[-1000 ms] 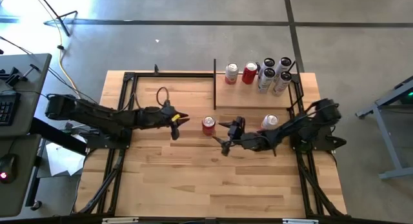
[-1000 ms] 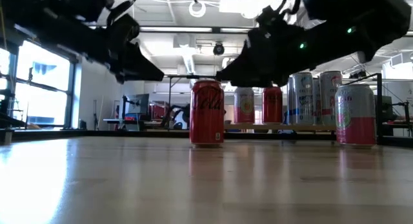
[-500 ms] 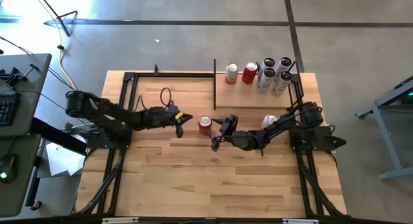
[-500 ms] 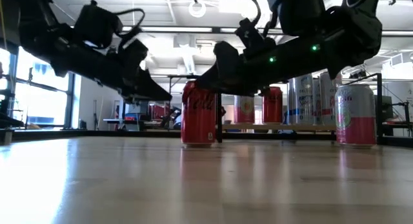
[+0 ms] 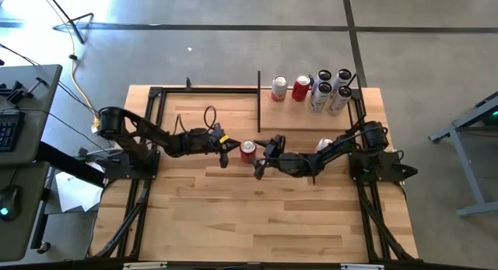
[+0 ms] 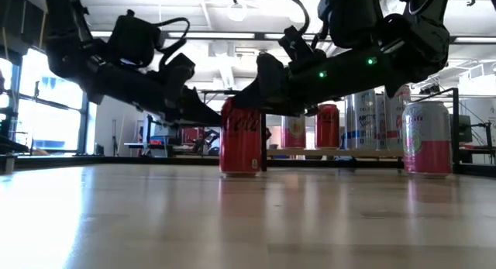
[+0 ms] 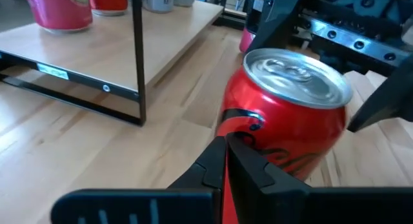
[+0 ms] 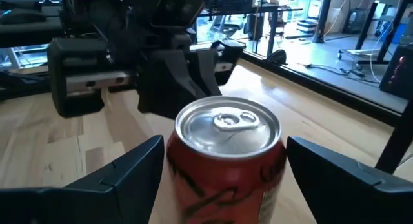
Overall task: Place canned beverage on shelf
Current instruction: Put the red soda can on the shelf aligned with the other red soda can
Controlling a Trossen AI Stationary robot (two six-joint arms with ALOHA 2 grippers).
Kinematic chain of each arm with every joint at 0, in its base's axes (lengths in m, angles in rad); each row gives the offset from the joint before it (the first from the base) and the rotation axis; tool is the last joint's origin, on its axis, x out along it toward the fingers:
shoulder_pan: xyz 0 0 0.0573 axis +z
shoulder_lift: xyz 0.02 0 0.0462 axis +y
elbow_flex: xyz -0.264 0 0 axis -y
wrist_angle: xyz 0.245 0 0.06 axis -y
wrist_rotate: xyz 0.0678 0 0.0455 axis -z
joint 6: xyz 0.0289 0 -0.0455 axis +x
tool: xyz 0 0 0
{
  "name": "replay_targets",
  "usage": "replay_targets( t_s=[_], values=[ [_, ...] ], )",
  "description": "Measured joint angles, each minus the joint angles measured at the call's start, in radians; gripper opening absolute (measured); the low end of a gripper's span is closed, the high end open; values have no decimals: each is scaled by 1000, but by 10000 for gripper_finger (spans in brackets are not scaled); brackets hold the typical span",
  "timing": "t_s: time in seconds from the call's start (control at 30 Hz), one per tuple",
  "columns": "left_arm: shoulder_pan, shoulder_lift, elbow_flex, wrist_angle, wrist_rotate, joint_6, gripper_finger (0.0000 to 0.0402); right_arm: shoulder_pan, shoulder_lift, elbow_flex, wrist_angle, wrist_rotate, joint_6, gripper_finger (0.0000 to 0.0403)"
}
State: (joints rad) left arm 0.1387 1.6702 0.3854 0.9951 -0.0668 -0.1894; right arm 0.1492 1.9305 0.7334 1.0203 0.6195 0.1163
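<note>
Near the middle of the bench (image 5: 233,215) stands an upright can (image 5: 248,151), on the bare top and just in front of the shelf (image 5: 307,114). The left gripper (image 5: 226,149) sits just to the can's left, its closed fingers (image 7: 242,162) pointing at the can's side. The right gripper (image 5: 263,156) reaches in from the can's right, one finger (image 8: 126,175) on each side of the can. The shelf lies along the bench's far right part, with its upright plate (image 5: 259,101) at its left end. A row of cans (image 5: 311,89) stands on the shelf. Another can (image 5: 325,145) stands on the bench in front of the shelf, to the right, beside the right arm.
</note>
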Motion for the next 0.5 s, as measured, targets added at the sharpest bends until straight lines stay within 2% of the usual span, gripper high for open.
replay_targets(
  t_s=[0.4,0.5],
  values=[
    [0,54,49,-4,22,8,7,-32,-1,-1,4,-70,7,309],
    [0,54,49,-2,23,8,7,-37,-1,-1,5,-75,10,297]
  ],
)
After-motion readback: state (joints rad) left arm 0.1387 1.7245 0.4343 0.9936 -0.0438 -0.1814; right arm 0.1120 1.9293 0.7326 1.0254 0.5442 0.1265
